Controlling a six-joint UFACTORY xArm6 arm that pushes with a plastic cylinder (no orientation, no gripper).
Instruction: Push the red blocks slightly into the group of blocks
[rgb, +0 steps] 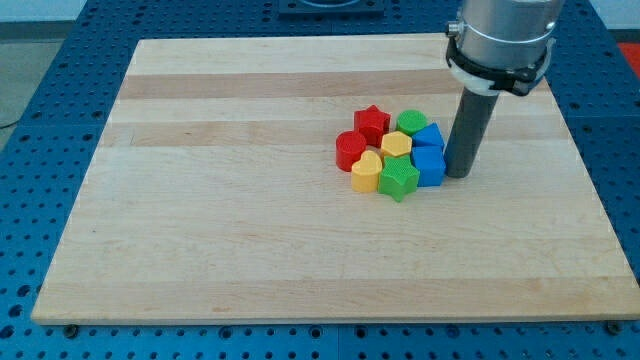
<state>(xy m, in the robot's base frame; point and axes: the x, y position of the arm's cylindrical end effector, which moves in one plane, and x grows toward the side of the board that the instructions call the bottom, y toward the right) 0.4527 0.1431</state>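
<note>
Pale wooden board (250, 250) with lengthwise grain stripes, lying flat on a blue perforated table (40, 120) that shows along every edge.

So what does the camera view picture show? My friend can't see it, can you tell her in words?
A tight bunch of small coloured blocks sits on a wooden board: a red star and a red round block on the bunch's left, yellow ones in the middle, green and blue towards the right. My tip stands just right of the blue blocks, far from the red ones.
</note>
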